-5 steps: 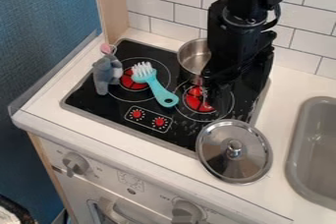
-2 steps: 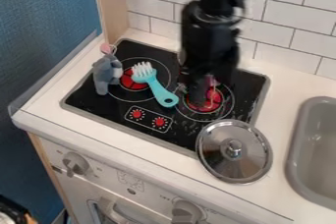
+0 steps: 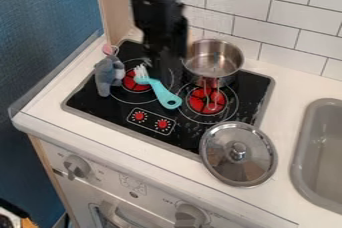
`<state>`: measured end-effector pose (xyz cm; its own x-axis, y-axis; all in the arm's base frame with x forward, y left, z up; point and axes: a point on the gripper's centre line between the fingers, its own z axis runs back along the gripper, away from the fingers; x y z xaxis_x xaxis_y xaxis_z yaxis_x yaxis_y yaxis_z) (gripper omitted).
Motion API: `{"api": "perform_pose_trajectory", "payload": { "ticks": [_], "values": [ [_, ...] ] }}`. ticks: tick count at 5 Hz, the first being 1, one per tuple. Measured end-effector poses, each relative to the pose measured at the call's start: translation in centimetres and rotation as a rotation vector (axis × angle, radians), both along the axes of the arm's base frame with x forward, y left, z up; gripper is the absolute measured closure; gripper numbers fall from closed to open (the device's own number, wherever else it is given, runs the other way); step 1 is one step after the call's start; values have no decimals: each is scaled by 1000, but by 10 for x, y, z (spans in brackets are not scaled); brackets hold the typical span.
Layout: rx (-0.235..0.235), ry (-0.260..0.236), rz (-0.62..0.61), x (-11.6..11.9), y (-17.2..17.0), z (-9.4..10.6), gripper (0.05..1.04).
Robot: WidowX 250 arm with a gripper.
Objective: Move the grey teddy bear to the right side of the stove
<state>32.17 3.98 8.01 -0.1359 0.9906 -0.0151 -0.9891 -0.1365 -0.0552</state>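
Teddy, soft and grey point(image 3: 107, 76), at left on the flat black stove point(image 3: 117, 108), lies left of the black pincer point(image 3: 159, 67), whose opening and hold I cannot tell; rightward, a round steel pot point(image 3: 234, 61) shows bare metal inside.

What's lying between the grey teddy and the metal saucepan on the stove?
In the camera view, the turquoise brush lies between them, below the tool.

The white desk point(image 3: 290, 86) carries a black stove point(image 3: 100, 103) with 2 red burners point(image 3: 204, 101), and a grey sink point(image 3: 300, 147) is set in at the right. On the stove are the grey teddy bear point(image 3: 105, 77) near the left edge, 1 turquoise brush point(image 3: 160, 91) and 1 metal pot point(image 3: 212, 61); 1 round lid point(image 3: 227, 166) overlaps the stove's front edge and the desk.
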Motion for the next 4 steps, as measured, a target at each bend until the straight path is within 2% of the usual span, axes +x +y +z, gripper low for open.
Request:
{"api": "perform_pose_trajectory", "payload": {
  "ticks": [1, 2, 3, 4],
  "values": [
    [25, 37, 176, 4, 46, -12, 85],
    [65, 56, 293, 2, 73, -17, 85],
    [128, 101, 373, -4, 88, -31, 85],
    [159, 140, 402, -2, 95, -42, 85]
  ]
}}
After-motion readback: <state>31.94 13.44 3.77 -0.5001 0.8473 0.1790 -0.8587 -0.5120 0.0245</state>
